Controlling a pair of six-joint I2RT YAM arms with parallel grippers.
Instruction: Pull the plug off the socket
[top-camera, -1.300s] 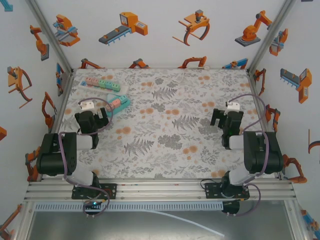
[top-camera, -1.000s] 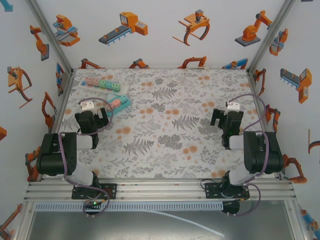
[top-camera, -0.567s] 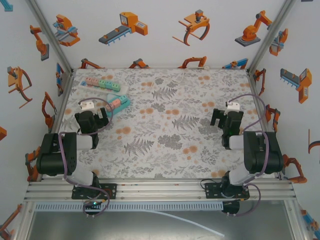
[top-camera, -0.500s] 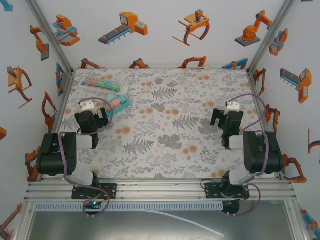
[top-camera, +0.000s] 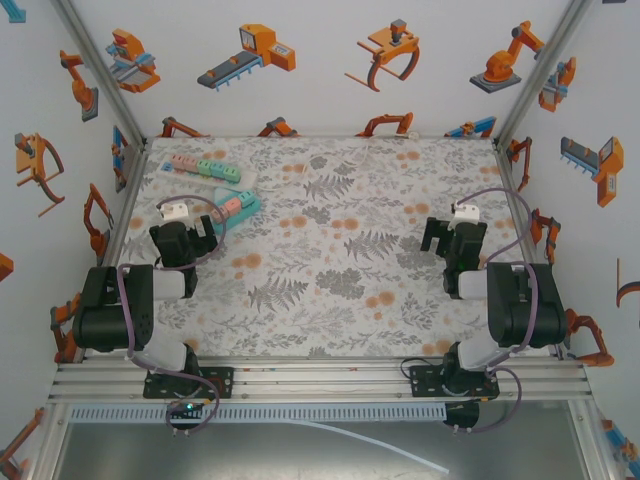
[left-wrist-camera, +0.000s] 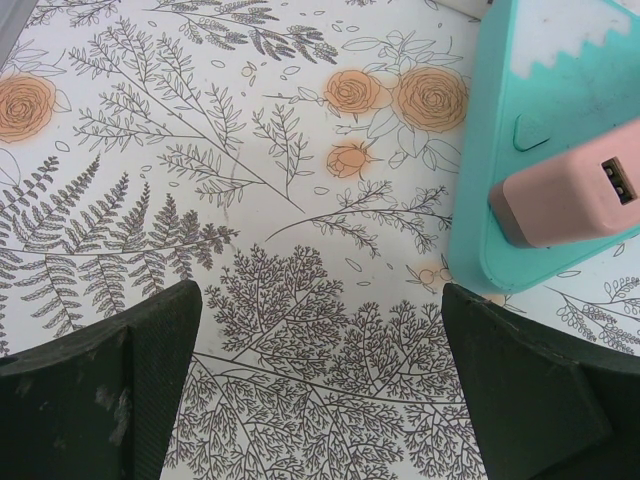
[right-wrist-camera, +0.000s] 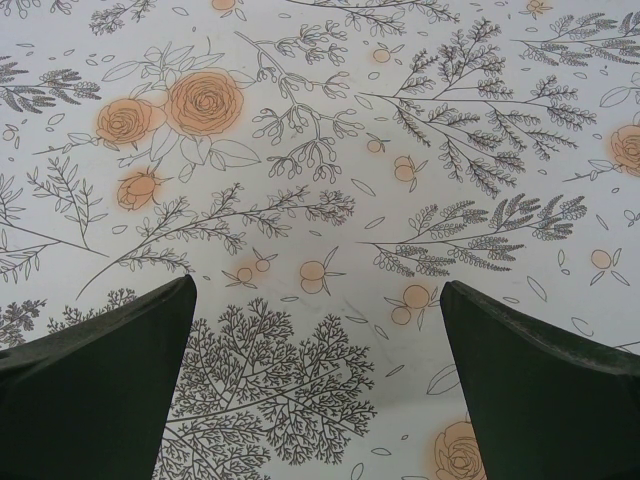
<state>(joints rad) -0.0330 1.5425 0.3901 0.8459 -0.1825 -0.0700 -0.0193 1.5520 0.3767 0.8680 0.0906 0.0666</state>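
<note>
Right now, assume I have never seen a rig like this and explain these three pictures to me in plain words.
The machine is a left arm and a right arm, bolted at the near edge of a floral-covered table. The wide picture looks down from above and behind them. The other two come from wrist cameras; the dark wedges at their bottom corners are each gripper's fingers. The left gripper and right gripper both stand open, holding nothing. At the far left lie a row of pastel blocks and a teal socket with a pink plug on it.
</note>
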